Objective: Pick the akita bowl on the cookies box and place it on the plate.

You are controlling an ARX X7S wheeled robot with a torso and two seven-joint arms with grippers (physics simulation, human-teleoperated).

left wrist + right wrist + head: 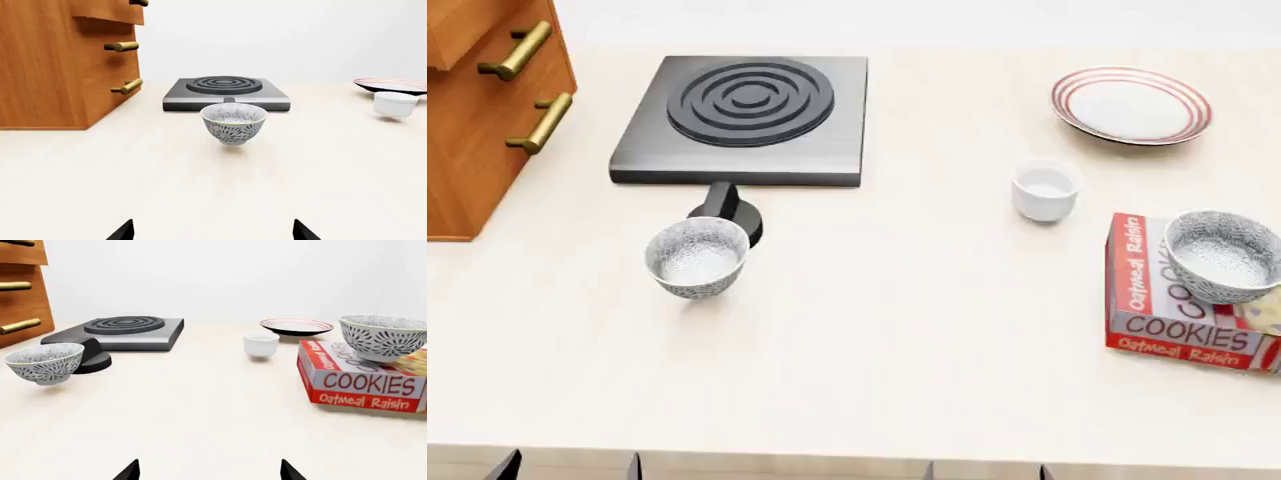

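Observation:
The akita bowl [1224, 255], speckled grey and white, sits upright on the red-and-white cookies box [1174, 328] at the table's right edge. In the right wrist view the same bowl [383, 337] rests on the box [367, 385], ahead of my right gripper [209, 471], which is open and empty. The red-ringed plate [1132, 105] lies farther back, beyond the box, with nothing on it. My left gripper [213, 232] is open too, low over the table near the front edge. It faces a second, matching bowl [233, 122].
The second speckled bowl [698, 256] stands on the table by the black stove [747, 110] and its knob [727, 210]. A small white cup [1045, 188] sits between plate and box. A wooden drawer cabinet [481, 110] fills the back left.

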